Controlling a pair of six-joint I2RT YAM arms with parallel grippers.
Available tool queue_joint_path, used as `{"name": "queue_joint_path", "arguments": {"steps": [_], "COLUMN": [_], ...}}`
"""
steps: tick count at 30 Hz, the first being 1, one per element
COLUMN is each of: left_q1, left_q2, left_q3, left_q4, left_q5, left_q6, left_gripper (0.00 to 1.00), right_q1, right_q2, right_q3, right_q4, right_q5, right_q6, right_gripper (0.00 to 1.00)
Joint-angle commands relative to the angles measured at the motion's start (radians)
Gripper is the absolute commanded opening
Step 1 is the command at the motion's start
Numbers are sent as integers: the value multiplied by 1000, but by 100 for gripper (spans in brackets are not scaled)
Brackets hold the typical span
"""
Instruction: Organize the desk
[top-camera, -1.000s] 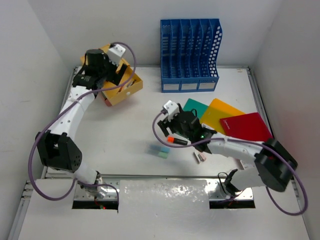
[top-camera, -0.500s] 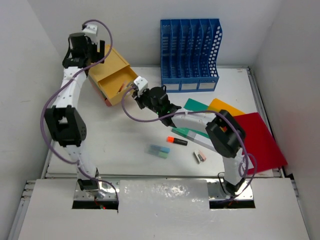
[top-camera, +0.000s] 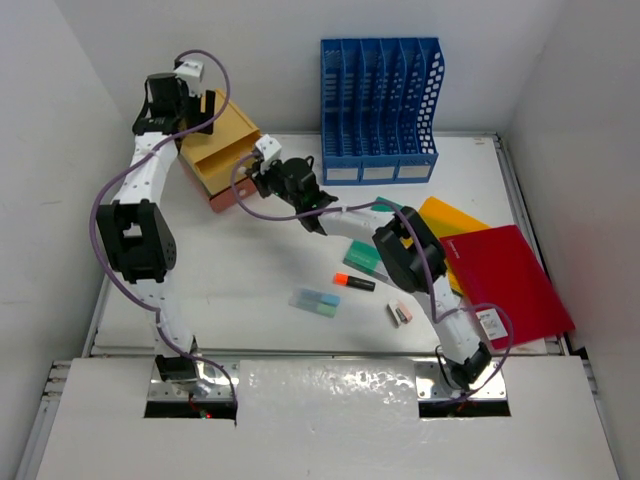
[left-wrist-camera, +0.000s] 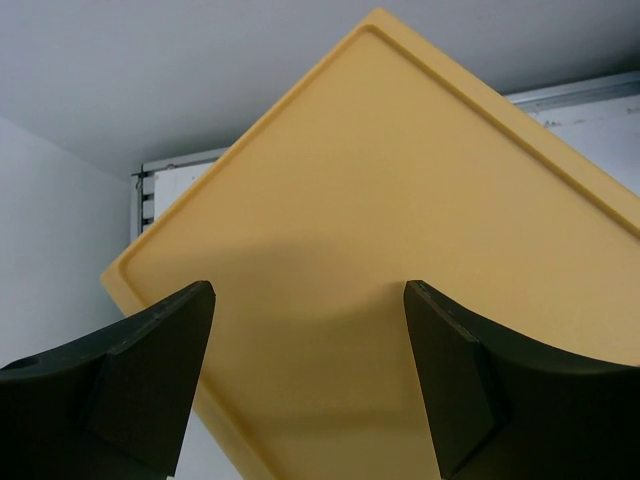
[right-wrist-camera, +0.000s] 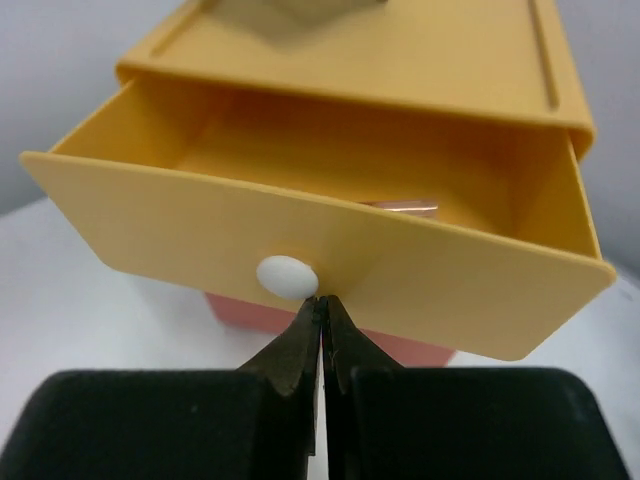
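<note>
Pushing the open drawer (right-wrist-camera: 300, 245) shut looks like the step in hand. The right pincer (right-wrist-camera: 320, 305) is clenched on nothing, its tips just under the white knob (right-wrist-camera: 287, 276). The left pincer (left-wrist-camera: 307, 300) hangs released over the yellow box (left-wrist-camera: 400, 230), not gripping it. Pressed so low, the tips may slip beneath the front. The unheld box may also skid across the worktop (top-camera: 250, 270), which spreads below between white walls, with a marker (top-camera: 355, 283) and folders (top-camera: 505, 265) lying loose on it.

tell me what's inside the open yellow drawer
One small pale flat piece shows just behind the front, right of centre, in the yellow drawer. Its front panel hides the lower floor, so anything lying there cannot be seen.
</note>
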Motion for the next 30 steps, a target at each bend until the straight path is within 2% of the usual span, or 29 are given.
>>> {"name": "queue_joint_path", "arguments": {"steps": [1,8,13,17,19,24,30], "left_q1": [11,14,17,21,21,21,21], "left_q2": [-9,-8,-11,-11,-9,-4,2], "left_q3": [-19,-52,-67,-70,-70,-69,-70], "left_q4": [52,75,79,87,88,87,87], "left_q5": [54,98,120,135,146,163,169], "left_q6": [38,58,64,58,56,50,50], "left_gripper": [75,74,74,73,73,73,73], "right_q1": [-9,-12,-15,-13,-13,-12,-10], "right_q2": [72,301,295,255,267,342,373], "right_q3": [135,442,394,291,298,402,459], "right_q4": [92,99,153,187,176,144,130], "right_q5": [-39,-16,-15,-25,-25,-22,-1], "right_q6": [59,123,102,82,79,79,79], "right_gripper": [0,2,3,11,18,26,31]}}
